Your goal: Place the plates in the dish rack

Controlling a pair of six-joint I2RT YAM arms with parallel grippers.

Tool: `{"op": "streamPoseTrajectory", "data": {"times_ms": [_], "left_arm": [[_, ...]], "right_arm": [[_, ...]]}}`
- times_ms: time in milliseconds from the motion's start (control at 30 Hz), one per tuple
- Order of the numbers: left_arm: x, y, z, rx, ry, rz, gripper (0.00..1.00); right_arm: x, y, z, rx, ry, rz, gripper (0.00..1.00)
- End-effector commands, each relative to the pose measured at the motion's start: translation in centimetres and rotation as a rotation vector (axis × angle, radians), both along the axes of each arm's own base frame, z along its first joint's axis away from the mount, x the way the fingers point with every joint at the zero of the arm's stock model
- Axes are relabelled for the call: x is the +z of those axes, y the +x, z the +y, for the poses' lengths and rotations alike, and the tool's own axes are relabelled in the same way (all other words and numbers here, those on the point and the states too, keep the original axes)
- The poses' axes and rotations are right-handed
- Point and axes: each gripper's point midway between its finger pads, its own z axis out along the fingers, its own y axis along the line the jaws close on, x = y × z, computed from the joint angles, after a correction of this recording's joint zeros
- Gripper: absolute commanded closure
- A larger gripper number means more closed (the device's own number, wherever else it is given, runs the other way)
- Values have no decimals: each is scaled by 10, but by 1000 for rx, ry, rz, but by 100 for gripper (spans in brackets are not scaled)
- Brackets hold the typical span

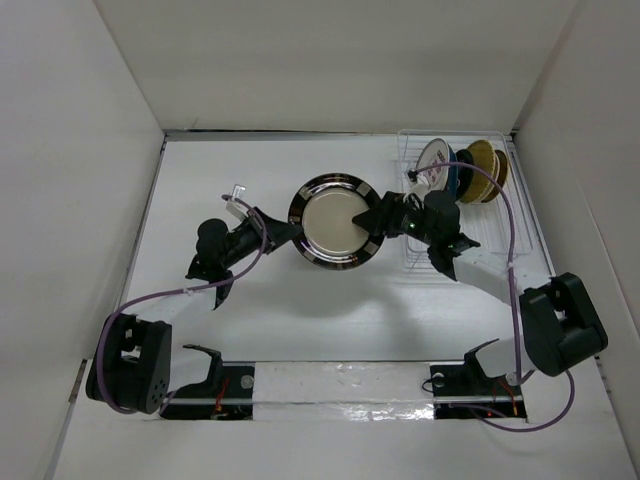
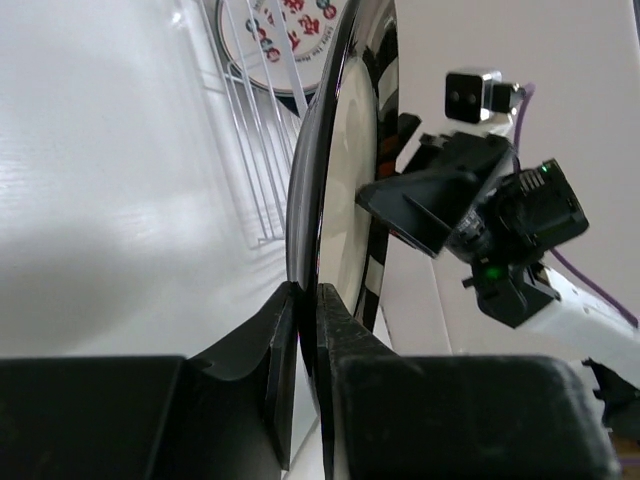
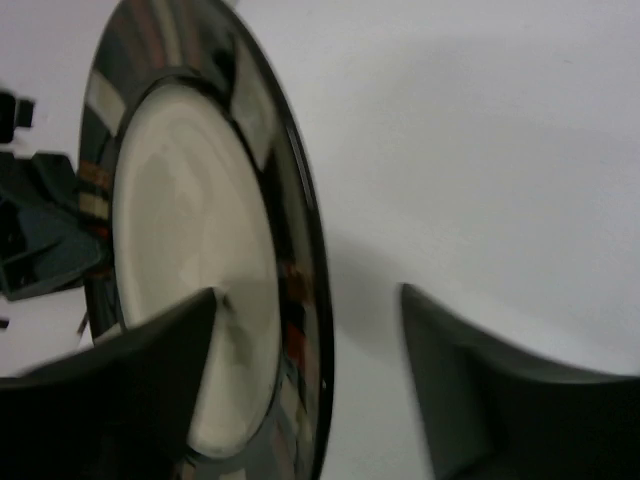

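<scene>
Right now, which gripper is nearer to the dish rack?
Right. The right gripper sits just left of the dish rack, open at the right rim of the black-rimmed plate. The left gripper clamps the plate's left rim, so the plate lies between it and the rack.

Cream plate (image 1: 335, 222), glossy black rim

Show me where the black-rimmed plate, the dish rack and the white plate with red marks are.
black-rimmed plate (image 1: 335, 222): top external view, on its cream centre.
dish rack (image 2: 250, 140): left wrist view, on its upright wires.
red-marked plate (image 2: 285, 30): left wrist view, on its printed face, standing in the rack.
</scene>
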Motion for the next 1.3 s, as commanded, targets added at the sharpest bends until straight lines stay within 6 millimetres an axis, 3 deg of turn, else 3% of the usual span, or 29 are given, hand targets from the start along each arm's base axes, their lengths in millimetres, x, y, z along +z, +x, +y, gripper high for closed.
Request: {"op": "streamPoseTrajectory", "data": {"times_ms": [0,67,100,167,200,300,333,367,433,567,600,700,733,800,833,933,1000,1067,1133,1267], "left_arm": [[86,-18,-8,-98,-109,-283,100],[93,-20,-8,-101,-103,-304,100],[89,-18,-8,-100,-75,-300,100],[93,-14,-5,-68,-48,-312,100],[83,-5,0,-15,3,-288,100],[81,0,8,47,74,-280,82],[83,3,12,75,105,-307,71],[88,1,15,89,119,-328,67],[81,9,26,165,184,-296,58],[77,14,59,341,308,-289,40],[79,11,60,342,314,-299,40],[83,8,69,393,306,-314,36],[79,6,68,388,305,-313,36],[80,3,68,385,301,-320,36],[81,2,66,374,298,-325,36],[84,-2,63,352,281,-342,36],[86,-2,61,344,264,-353,36],[79,0,57,326,249,-334,36],[77,0,52,301,240,-332,36],[70,3,46,269,231,-306,35]], "right_arm": [[54,-13,27,195,160,-145,38],[53,-20,33,251,203,-122,58],[59,-22,35,266,223,-144,76],[61,-24,36,274,251,-127,95],[66,-22,33,263,266,-143,100],[79,-25,31,252,305,-157,100],[85,-18,25,216,310,-170,100],[100,-18,22,201,315,-206,100],[107,1,6,84,294,-204,100],[142,35,-29,-158,221,-266,100],[146,38,-34,-169,204,-270,100],[165,62,-73,-329,144,-323,100],[184,71,-92,-417,137,-361,100],[192,84,-129,-542,42,-395,100],[210,93,-156,-676,8,-427,100],[221,102,-207,-878,-177,-471,100],[223,113,-226,-912,-298,-471,100],[230,129,-232,-906,-386,-478,100],[222,137,-236,-905,-460,-432,100],[214,155,-224,-845,-545,-403,100]]}}
